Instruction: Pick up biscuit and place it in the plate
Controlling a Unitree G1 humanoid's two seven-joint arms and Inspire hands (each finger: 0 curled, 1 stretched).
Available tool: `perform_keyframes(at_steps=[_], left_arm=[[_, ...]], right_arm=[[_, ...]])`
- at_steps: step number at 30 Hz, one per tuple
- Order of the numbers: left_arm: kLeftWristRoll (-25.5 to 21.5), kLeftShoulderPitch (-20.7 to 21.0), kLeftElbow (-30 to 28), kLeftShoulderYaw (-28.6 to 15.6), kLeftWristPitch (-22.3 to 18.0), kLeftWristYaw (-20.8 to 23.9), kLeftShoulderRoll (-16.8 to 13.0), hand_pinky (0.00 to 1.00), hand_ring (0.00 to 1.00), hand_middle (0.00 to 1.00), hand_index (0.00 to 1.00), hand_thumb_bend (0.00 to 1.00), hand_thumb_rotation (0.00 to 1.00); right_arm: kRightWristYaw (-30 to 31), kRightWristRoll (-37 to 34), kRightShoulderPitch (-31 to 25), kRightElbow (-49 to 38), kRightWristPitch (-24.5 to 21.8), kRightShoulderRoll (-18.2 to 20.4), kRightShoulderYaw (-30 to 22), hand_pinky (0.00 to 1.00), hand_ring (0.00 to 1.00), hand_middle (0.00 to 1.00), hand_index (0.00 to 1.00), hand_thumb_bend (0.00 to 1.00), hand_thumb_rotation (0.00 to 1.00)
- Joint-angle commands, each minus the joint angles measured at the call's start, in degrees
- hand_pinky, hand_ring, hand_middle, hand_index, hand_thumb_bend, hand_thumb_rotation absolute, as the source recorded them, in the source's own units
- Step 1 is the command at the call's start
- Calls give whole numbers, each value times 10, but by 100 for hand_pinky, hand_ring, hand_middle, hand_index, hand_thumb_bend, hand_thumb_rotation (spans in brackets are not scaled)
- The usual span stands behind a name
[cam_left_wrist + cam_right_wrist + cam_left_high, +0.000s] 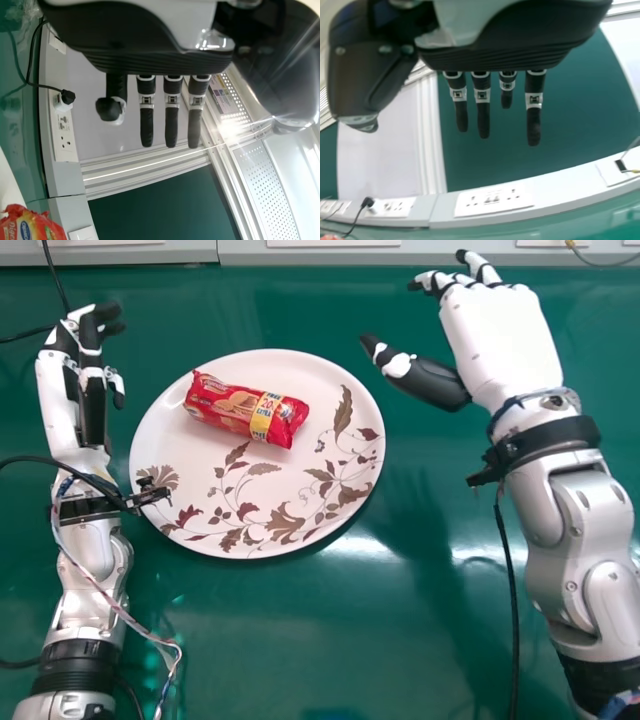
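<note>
Robot hand, your left [93, 405]: open, its fingers [171, 125] nearly straight in the left wrist view and nothing held. It stands just beside the plate's left edge, thumb and fingers pointing away from you. Robot hand, your right [505, 345]: also open, fingers [533, 125] extended and thumb spread toward the plate, but apart from it.

Biscuit packet [235, 408]: lying on the plate [290, 365], toward its far left part, long side down, yellow band [266, 416] nearer the right end. Neither hand touches it. The packet lies at a slant, wholly within the rim, so the plate alone bears it. Lying lengthwise should give it a broad footing; little chance of rolling, I judge, if you leave it be.

Plate sits flat on the green counter [300, 640], between your two arms. That puts the packet closer to your left hand, which seems the natural one for any correction.

Your task looks met as things lie: biscuit in plate, both hands free of it. Next move calls for little more than drawing the arms clear. Mind the left side; with that hand so close to the rim, a sideways sweep could nudge the plate or catch the packet. Lift first, then withdraw outward. Your right has more room.
</note>
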State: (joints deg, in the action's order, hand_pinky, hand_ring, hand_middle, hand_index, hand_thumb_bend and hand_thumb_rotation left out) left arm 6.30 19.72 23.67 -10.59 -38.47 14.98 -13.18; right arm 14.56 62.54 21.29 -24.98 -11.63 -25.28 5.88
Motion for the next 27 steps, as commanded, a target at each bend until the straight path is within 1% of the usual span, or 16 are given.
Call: perform_keyframes(at_steps=[1,4,6,8,10,11,13,16,19,22,24,27], left_arm=[[1,-39,25,-3,5,-2,7,0,73,75,70,81,98],[-2,-42,16,-5,16,-10,-3,0,72,76,71,83,98],[-4,-42,14,-8,17,-16,-11,4,70,75,70,86,97],[-6,-42,9,-13,22,-19,-18,6,70,74,69,86,97],[-8,-44,-1,-18,34,-22,-24,1,69,73,68,89,98],[-8,-45,-5,-21,39,-23,-28,1,70,73,68,90,99],[-9,-47,-10,-28,47,-26,-35,0,73,75,68,91,100],[-12,-53,-21,-38,58,-30,-45,0,71,73,66,96,100],[-21,-63,-40,-46,69,-40,-52,0,71,73,67,94,100],[-45,-70,-50,-57,73,-57,-56,0,72,76,68,86,100],[-56,-77,-61,-63,79,-65,-58,0,73,75,68,83,100],[-66,-88,-75,-72,85,-77,-61,0,74,75,69,85,100]], right_arm=[[-13,-6,-26,-27,-4,2,-19,49,64,74,79,82,64],[12,-31,-50,-58,-29,19,-41,51,66,76,81,78,62],[6,-58,-64,-71,-40,37,-55,52,67,76,81,77,56],[-8,-76,-78,-81,-42,49,-64,53,67,76,81,77,52],[-20,-91,-91,-88,-35,55,-71,52,67,74,79,74,50],[-25,-99,-98,-92,-31,57,-74,52,67,74,79,73,48],[-34,-102,-110,-99,-31,61,-75,54,67,74,79,72,48],[-42,-90,-126,-109,-37,69,-69,56,68,75,78,71,52],[-55,-86,-140,-114,-38,84,-64,56,69,76,78,69,53],[-79,-87,-152,-110,-30,99,-56,57,69,76,77,65,51],[-95,-90,-159,-106,-24,107,-52,58,70,76,77,64,50],[-119,-107,-165,-95,-10,116,-51,59,70,75,76,62,46]])
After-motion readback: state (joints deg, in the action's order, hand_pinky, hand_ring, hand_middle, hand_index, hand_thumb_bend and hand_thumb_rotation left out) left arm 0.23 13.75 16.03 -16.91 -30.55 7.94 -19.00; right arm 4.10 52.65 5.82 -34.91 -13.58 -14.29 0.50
